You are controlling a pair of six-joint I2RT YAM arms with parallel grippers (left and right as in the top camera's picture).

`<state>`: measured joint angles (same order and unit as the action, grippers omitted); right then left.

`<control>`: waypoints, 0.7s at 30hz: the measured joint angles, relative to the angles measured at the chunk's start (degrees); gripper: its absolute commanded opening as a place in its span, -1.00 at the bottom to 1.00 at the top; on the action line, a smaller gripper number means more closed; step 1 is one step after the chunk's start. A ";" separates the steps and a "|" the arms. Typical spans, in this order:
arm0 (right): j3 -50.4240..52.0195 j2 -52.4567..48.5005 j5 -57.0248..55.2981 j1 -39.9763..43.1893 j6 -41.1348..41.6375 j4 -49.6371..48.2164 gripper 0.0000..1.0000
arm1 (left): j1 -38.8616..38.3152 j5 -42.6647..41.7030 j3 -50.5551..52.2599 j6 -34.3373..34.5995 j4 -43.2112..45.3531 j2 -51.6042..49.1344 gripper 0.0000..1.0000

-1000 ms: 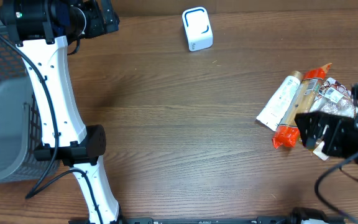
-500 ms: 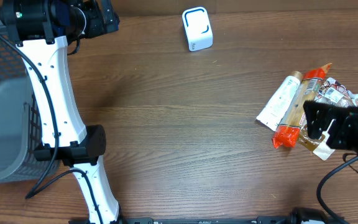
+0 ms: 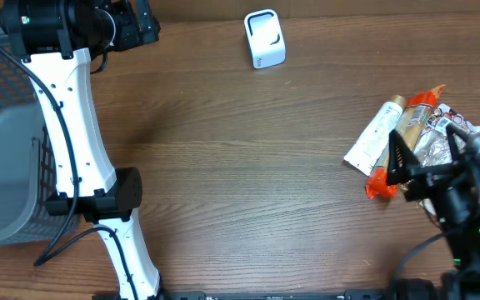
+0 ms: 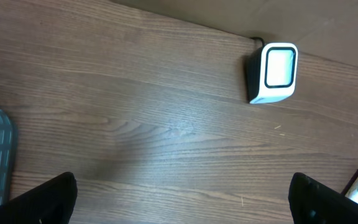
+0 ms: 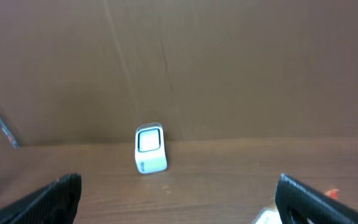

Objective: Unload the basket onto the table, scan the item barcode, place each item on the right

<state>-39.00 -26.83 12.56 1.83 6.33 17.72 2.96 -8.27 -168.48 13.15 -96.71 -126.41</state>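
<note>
Packets (image 3: 407, 137) crowd the wood-grain bench (image 3: 240, 167) at its right edge, boxy white scanner (image 3: 264, 38) by the far edge; left gripper (image 4: 182, 199) and right gripper (image 5: 182, 199) gape empty.

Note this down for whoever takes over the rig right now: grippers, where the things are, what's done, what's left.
Left gripper: open, empty, above the table's far left.
Right gripper: open, empty, raised by the item pile at the right side.
Scanner: upright at the far edge, nothing in front of it.
Done: no item is held.
Left: grasp an item and show its barcode to the scanner.
</note>
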 measured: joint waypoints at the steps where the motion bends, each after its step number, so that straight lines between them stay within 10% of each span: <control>1: 3.56 1.51 -0.09 -0.02 0.59 -2.84 1.00 | 0.00 0.00 0.00 0.00 0.00 0.00 0.99; 9: 27.17 13.81 -1.38 -0.98 3.45 -19.69 1.00 | 0.00 0.00 0.00 0.00 0.00 0.00 0.99; 21: 37.92 23.96 -6.01 -3.41 4.20 -15.45 1.00 | 0.00 0.00 0.00 0.00 -0.02 0.00 0.99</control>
<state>-1.08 -2.87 6.55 -1.58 10.52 2.26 2.96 -8.27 -168.48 13.15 -96.73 -126.41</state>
